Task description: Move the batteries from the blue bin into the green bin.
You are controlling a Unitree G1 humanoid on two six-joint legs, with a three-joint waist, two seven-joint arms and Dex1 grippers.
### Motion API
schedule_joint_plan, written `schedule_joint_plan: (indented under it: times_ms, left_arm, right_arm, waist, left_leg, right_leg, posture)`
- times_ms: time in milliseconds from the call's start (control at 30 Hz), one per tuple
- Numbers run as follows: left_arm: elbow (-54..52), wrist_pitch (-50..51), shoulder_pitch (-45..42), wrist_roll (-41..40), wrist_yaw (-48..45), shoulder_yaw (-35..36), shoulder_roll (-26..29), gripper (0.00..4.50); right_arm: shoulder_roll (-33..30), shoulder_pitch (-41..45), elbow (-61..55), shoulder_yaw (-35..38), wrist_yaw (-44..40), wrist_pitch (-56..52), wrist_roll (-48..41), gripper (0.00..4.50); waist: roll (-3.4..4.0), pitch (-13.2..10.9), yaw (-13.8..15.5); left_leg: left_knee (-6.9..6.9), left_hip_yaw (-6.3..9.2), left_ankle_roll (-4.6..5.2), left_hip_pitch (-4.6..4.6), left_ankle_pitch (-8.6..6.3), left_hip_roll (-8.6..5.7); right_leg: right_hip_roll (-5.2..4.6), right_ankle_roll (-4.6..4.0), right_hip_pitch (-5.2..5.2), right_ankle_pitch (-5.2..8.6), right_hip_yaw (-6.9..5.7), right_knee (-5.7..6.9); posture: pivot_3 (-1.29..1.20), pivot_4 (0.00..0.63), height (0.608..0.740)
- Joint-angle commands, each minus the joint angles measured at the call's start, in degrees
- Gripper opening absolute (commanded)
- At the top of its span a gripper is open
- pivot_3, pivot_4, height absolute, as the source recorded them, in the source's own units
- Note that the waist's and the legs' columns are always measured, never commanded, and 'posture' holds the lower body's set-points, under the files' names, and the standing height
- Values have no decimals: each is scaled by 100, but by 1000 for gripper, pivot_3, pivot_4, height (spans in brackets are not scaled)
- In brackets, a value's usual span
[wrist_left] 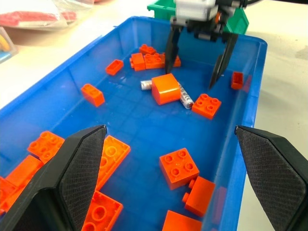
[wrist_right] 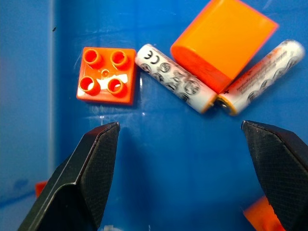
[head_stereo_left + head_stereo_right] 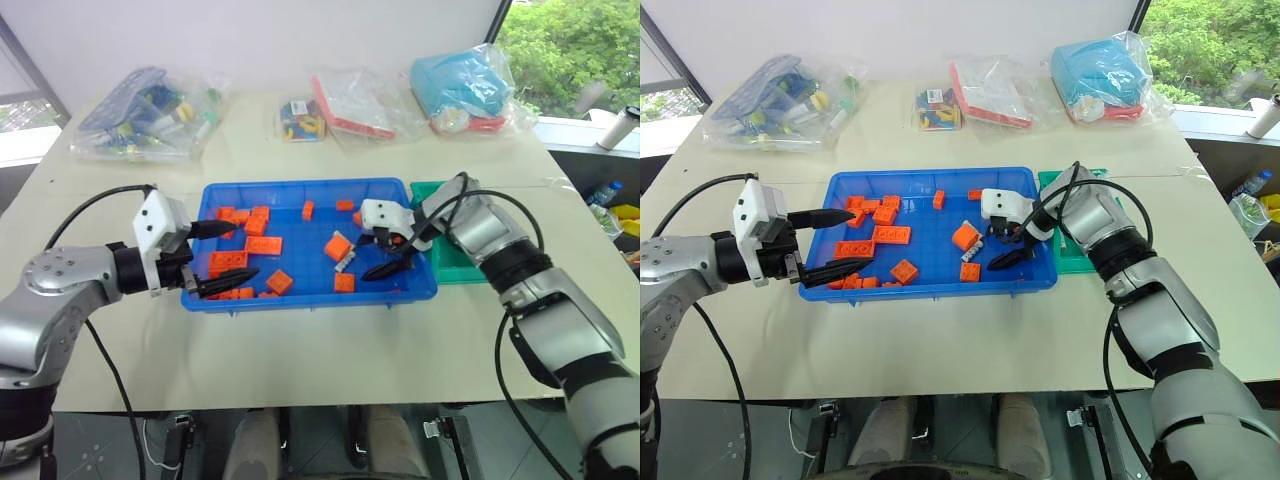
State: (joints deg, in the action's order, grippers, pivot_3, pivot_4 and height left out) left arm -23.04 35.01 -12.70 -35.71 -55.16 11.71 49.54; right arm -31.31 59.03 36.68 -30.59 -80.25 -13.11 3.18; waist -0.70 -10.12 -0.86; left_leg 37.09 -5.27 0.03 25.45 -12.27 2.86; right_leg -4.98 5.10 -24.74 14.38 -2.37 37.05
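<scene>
Currently two batteries [image 2: 175,78] flat in blue bin [image 3: 300,298], ends converging beneath orange brick [image 2: 223,41].

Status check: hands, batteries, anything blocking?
Both hands open, empty. Right hand over two batteries in blue bin. Orange block lies against both. Left hand at bin's left end.

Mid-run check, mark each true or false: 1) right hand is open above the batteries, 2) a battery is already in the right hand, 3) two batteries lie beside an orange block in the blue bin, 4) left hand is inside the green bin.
1) True: the right hand hangs open over the batteries.
2) False: both batteries lie on the floor of the blue bin, ungripped.
3) True: they flank the smooth orange block.
4) False: the left hand is open at the blue bin's far end from the green bin.
</scene>
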Motion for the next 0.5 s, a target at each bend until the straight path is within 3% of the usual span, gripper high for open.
schedule_joint_plan:
  times_ms: [33,500]
  left_arm:
    - [-166,5,-20,-81,-12,124,91,4500]
    - [-170,1,-69,-45,-4,129,99,4500]
  right_arm:
    - [152,264,247,200,64,343,125,4163]
    - [273,372,263,468,34,600,228,4163]
  waist:
    - [0,0,2]
    - [1,0,6]
  left_leg:
    - [0,0,0,0,0,0]
    - [0,0,-1,0,0,0]
  right_leg:
    - [0,0,0,0,0,0]
    - [0,0,0,0,0,2]
  posture:
    - [0,150,736]
    - [0,150,736]
